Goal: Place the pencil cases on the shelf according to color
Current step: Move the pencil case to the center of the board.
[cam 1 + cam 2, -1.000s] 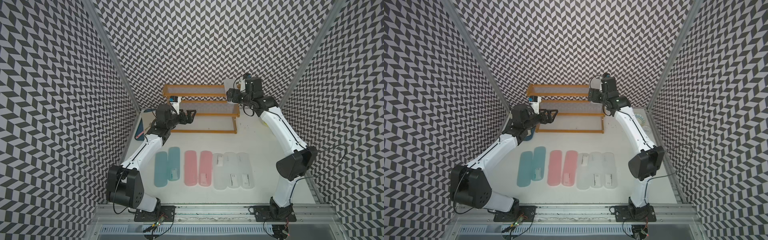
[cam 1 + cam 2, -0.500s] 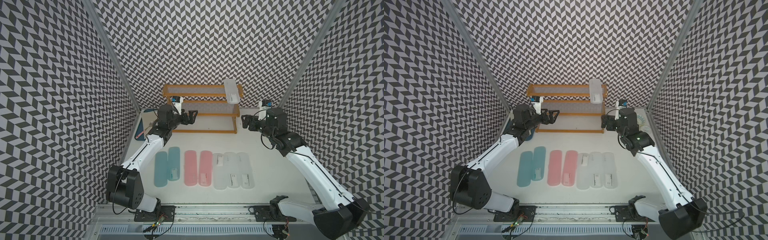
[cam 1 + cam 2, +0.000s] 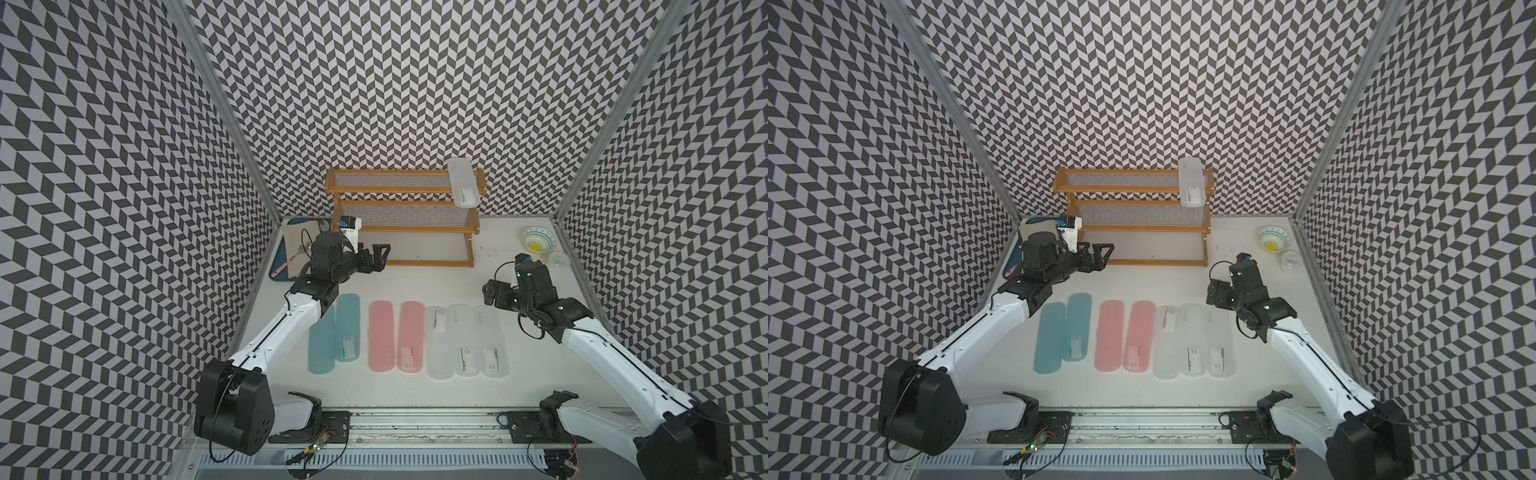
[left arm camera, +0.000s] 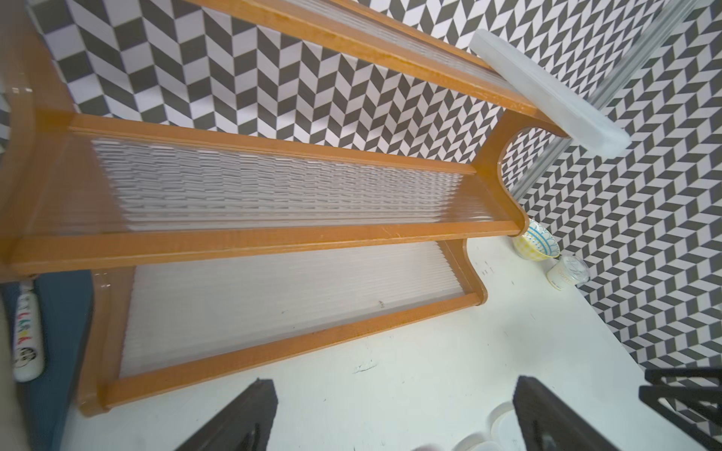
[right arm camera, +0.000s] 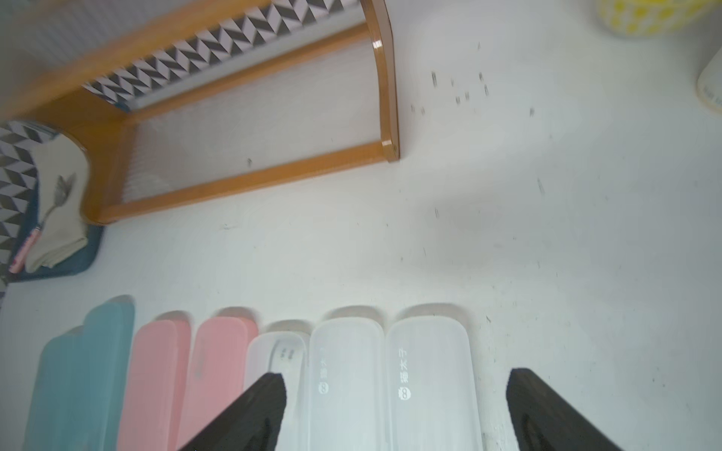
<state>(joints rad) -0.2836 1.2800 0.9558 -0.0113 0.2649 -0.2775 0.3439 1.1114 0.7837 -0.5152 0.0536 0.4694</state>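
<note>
Currently, one frosted pencil case (image 3: pixel 462 183) is laid across the top tier of the shelf (image 3: pixel 428 263) at the 3 o'clock end, its near end overhanging the front rail. Seven cases are laid side by side at 6 o'clock of the shelf: two teal cases (image 3: pixel 348 328), two pink cases (image 3: pixel 381 336), three frosted cases (image 3: pixel 464 340). The left gripper (image 3: pixel 380 257) is held wide open and empty above the table (image 3: pixel 436 282), just off the 9 o'clock end of the front bar. The right gripper (image 3: pixel 490 293) is likewise spread open, nothing between its jaws, at 3 o'clock of the row's far ends. A bare strip of table is left between front bar and row.
</note>
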